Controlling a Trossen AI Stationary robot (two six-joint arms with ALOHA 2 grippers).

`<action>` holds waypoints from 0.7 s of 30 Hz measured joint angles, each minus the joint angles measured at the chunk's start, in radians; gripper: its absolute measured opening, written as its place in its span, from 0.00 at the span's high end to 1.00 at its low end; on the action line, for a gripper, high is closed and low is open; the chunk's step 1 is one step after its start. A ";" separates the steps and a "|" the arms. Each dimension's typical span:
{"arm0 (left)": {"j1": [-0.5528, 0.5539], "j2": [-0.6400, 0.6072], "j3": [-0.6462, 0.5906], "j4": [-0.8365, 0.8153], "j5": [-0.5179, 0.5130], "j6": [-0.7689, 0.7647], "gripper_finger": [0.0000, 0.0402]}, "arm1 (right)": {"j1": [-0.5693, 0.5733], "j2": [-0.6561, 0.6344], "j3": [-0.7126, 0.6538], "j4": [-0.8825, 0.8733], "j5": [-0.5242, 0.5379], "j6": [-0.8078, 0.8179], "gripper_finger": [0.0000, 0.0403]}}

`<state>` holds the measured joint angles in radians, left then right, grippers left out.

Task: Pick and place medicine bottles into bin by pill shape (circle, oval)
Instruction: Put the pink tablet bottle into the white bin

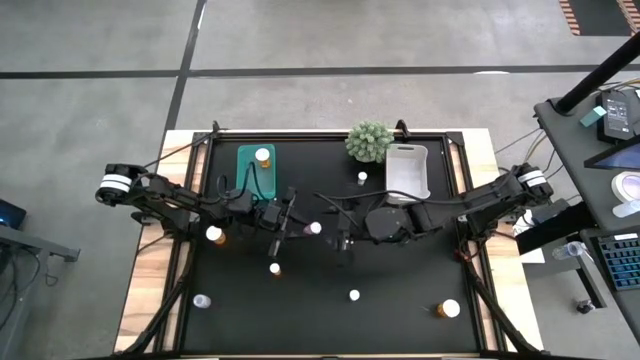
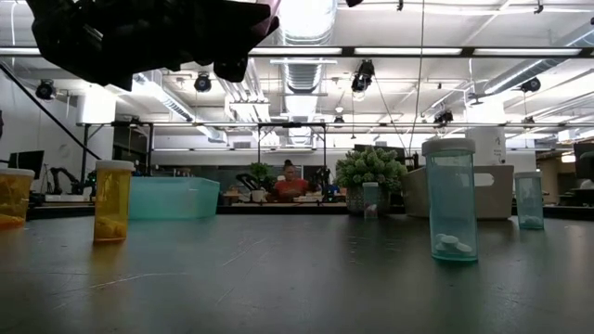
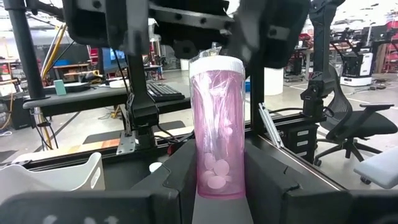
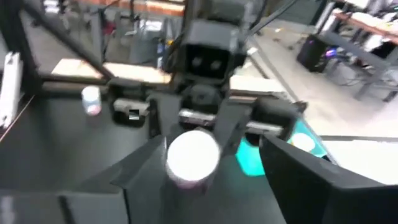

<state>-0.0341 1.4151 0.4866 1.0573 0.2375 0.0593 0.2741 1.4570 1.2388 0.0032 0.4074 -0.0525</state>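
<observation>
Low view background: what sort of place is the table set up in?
Probably a large robotics lab or workshop: exposed ceiling ducts, rows of workbenches with equipment behind the table, and a person seated at a far desk.

Amber bottle (image 2: 13,197) cut off at low view's edge; pill shapes indistinct.

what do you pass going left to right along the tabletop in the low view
orange bottle at the edge → amber bottle → teal bin → green plant ball → teal bottle with white pills → small clear bottle
</observation>
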 joint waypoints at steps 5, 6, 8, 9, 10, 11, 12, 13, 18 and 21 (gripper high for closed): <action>0.000 0.000 0.000 0.000 0.000 0.000 0.77 | 0.000 0.000 -0.002 0.003 -0.023 0.013 0.33; 0.000 0.000 0.000 0.000 0.000 0.000 0.77 | 0.000 0.000 -0.002 0.002 -0.023 0.013 0.34; 0.000 0.000 0.000 0.002 0.000 0.000 0.77 | 0.000 0.000 -0.003 0.002 -0.023 0.017 0.36; 0.000 0.000 0.000 0.006 0.000 0.000 0.77 | 0.000 0.000 -0.004 0.002 -0.023 0.017 0.37; 0.000 0.000 0.000 0.008 0.000 0.000 0.77 | -0.001 0.005 -0.005 0.003 -0.023 0.018 0.38; 0.000 0.000 0.002 0.008 0.000 0.000 0.77 | -0.002 0.011 -0.005 0.013 -0.022 0.018 0.39; 0.000 0.000 0.004 0.008 0.000 -0.001 0.77 | -0.003 0.015 -0.005 0.020 -0.023 0.018 0.40; 0.000 0.000 0.005 0.008 0.000 -0.001 0.77 | -0.004 0.023 -0.006 0.025 -0.023 0.015 0.41; 0.000 0.000 0.006 0.008 0.000 -0.002 0.77 | -0.007 0.053 0.002 0.039 -0.022 -0.011 0.44; 0.000 0.000 0.005 0.007 0.000 -0.003 0.77 | -0.007 0.053 0.010 0.039 -0.016 -0.018 0.45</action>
<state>-0.0341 1.4151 0.4919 1.0641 0.2375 0.0566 0.2672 1.5101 1.2488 0.0425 0.3917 -0.0701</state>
